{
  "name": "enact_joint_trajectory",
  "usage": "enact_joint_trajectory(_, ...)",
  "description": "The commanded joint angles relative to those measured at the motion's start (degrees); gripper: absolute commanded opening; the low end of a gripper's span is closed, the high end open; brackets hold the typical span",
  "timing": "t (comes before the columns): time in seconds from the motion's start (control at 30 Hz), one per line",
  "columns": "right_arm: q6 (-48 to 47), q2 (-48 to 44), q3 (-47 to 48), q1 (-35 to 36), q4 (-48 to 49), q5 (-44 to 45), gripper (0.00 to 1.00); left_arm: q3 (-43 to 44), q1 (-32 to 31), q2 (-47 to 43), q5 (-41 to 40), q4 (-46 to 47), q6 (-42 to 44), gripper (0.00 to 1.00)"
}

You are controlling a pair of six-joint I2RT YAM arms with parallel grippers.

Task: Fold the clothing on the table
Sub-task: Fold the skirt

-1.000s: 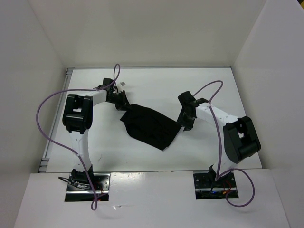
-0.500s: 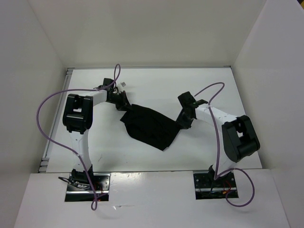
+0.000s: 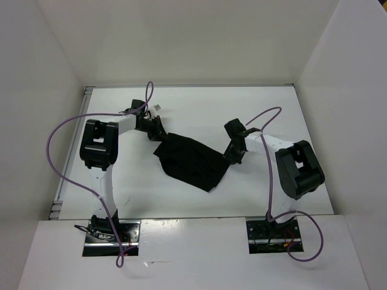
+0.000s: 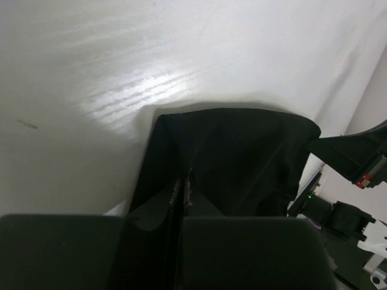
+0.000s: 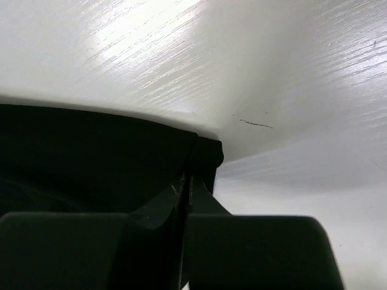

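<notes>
The black clothing [image 3: 192, 162] lies bunched in the middle of the white table [image 3: 193, 109], stretched between the two arms. My left gripper [image 3: 161, 134] is shut on the cloth's upper left corner; in the left wrist view its fingertips [image 4: 183, 184] pinch the fabric [image 4: 242, 151]. At the cloth's right end my right gripper [image 3: 232, 158] is shut on the corner. In the right wrist view the jaws [image 5: 188, 184] meet on the black edge [image 5: 91, 151], with a small fold sticking out past them.
White walls stand round the table on three sides. A metal rail [image 3: 87, 96] runs along the left edge. Purple cables [image 3: 60, 139] loop over both arms. The arm bases [image 3: 109, 232] sit on the near edge.
My right gripper has closed onto the cloth's right corner and its arm has shifted slightly left. The left arm and the cloth have barely moved.
</notes>
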Motion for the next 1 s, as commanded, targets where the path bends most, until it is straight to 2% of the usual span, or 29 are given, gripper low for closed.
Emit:
enact_joint_trajectory(0.0, -0.46, -3.55, 1.56, -0.44, 0.33, 2.61, 0.0, 0.97, -0.25, -4.42, 4.72, -1.4, 1.27, 0.0)
enact_joint_trajectory(0.13, -3.0, -11.72, 9.35, -0.96, -4.85, 5.88, 0.0, 5.88, 0.98, -8.65, 6.83, -3.5, 1.27, 0.0)
enact_joint_trajectory(0.3, -9.94, -20.24, 19.83, -3.07, -4.87, 5.79, 0.0, 14.75, 3.53, -13.82, 13.24, -2.37, -3.11, 0.0)
enact_joint_trajectory(0.4, -13.11, -21.49, 23.79, -6.75, -1.71, 0.01, 0.0, 18.63, 4.58, -15.5, 13.77, -2.37, -4.35, 0.0)
enact_joint_trajectory(0.43, -15.29, -22.1, 24.41, -8.94, -0.65, -5.23, 0.0, 20.12, 4.59, -15.51, 14.91, -1.67, -5.83, 0.0)
enact_joint_trajectory(0.57, -15.32, -22.11, 24.94, -13.16, -1.08, -3.61, 0.0, 20.66, 5.99, -15.51, 16.5, 0.09, -7.77, 0.0)
enact_joint_trajectory(0.63, -17.33, -22.98, 23.37, -15.8, 0.23, -9.64, 0.0, 19.17, 6.87, -15.51, 16.5, 0.61, -8.3, 0.0)
enact_joint_trajectory(0.67, -17.34, -23.68, 22.58, -17.73, 0.84, -9.68, 0.0, 18.47, 7.48, -16.29, 16.5, 0.62, -8.31, 0.0)
enact_joint_trajectory(0.73, -17.34, -24.83, 20.65, -18.89, 0.85, -9.68, 0.0, 17.24, 7.49, -16.91, 16.5, 1.32, -8.31, 0.0)
enact_joint_trajectory(0.87, -19.27, -26.14, 18.44, -20.3, 1.38, -15.9, 0.0, 16.44, 7.49, -18.14, 16.5, 1.32, -8.31, 0.0)
enact_joint_trajectory(0.97, -20.5, -27.37, 15.98, -20.3, 1.38, -17.5, 0.0, 12.77, 7.49, -19.8, 16.5, 1.85, -8.31, 0.0)
